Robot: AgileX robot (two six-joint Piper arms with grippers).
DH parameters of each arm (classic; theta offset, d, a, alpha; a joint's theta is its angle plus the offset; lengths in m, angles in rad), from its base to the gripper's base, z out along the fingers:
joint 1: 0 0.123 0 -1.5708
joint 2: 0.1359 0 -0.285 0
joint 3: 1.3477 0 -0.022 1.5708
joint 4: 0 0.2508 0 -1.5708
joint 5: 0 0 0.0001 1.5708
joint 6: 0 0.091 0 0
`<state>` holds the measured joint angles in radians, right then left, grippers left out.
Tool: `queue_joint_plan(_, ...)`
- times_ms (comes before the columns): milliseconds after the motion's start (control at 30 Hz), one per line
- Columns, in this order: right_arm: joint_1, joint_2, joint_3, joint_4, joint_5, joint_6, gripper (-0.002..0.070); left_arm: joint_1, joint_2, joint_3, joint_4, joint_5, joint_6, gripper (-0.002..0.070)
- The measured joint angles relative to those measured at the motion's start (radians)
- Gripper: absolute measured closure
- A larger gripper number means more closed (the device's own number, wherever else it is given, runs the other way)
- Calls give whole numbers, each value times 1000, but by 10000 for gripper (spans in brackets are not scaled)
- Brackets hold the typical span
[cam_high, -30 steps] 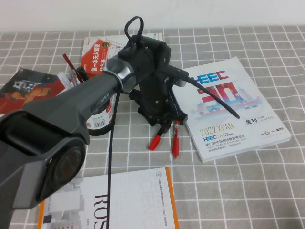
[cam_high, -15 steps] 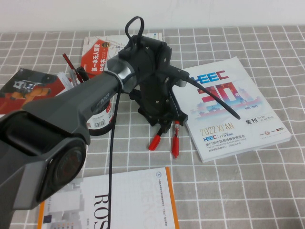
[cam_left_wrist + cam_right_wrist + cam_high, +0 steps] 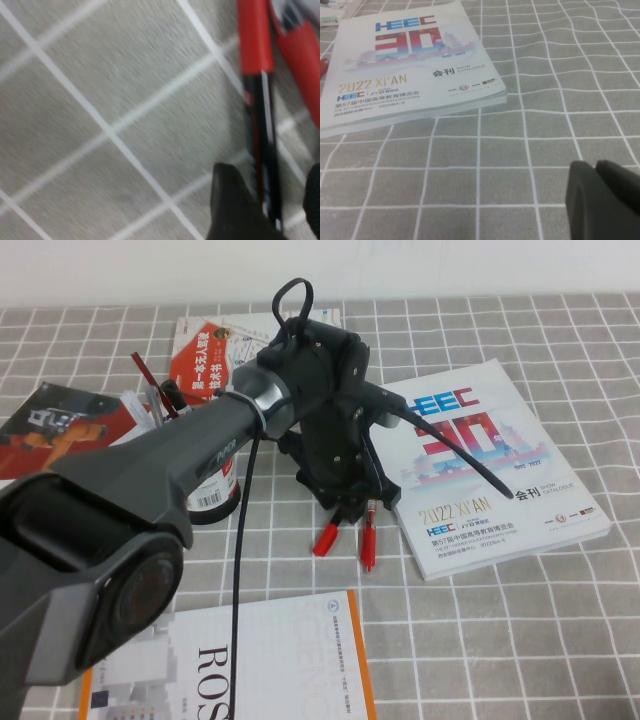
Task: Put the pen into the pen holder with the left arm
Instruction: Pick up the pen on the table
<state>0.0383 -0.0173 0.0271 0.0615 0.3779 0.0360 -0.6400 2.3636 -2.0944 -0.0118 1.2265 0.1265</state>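
Observation:
The pen's red cap [image 3: 325, 537] pokes out from under my left gripper [image 3: 347, 514], which points down at the grey checked cloth. In the left wrist view the pen [image 3: 256, 75] lies on the cloth, its black barrel running between the two fingers [image 3: 230, 205] of my left gripper [image 3: 270, 200]. The jaws are open astride the barrel, with a gap on one side. The pen holder [image 3: 212, 488] stands left of the gripper, mostly hidden behind the left arm. My right gripper [image 3: 596, 170] is shut and empty above bare cloth; it is out of the high view.
An all-red pen with a clip [image 3: 368, 538] lies beside the pen, also in the left wrist view [image 3: 300, 65]. A white HEEC catalogue [image 3: 490, 460] lies to the right. An orange-edged book [image 3: 250, 660] lies in front. Red booklets [image 3: 205, 355] lie at back left.
My left gripper has shifted a little to the right and turned slightly over the pen. Both pens lie where they were.

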Motion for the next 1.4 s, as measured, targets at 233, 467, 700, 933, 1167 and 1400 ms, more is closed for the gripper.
queue_joint_plan(233,0,0,0,0,0,0,692,-9,-42,89,20,-11,0,402)
queue_joint_plan(467,0,0,0,0,0,0,692,-10,-44,92,42,-12,0,407)
queue_joint_plan(700,0,0,0,0,0,0,692,-10,-44,92,42,-12,-4,580)
queue_joint_plan(933,0,0,0,0,0,0,691,-10,-44,89,55,-4,-13,608)
queue_joint_plan(1167,0,0,0,0,0,0,692,-10,-92,68,59,3,-5,608)
queue_joint_plan(1400,0,0,0,0,0,0,692,-20,-291,64,54,3,-5,608)
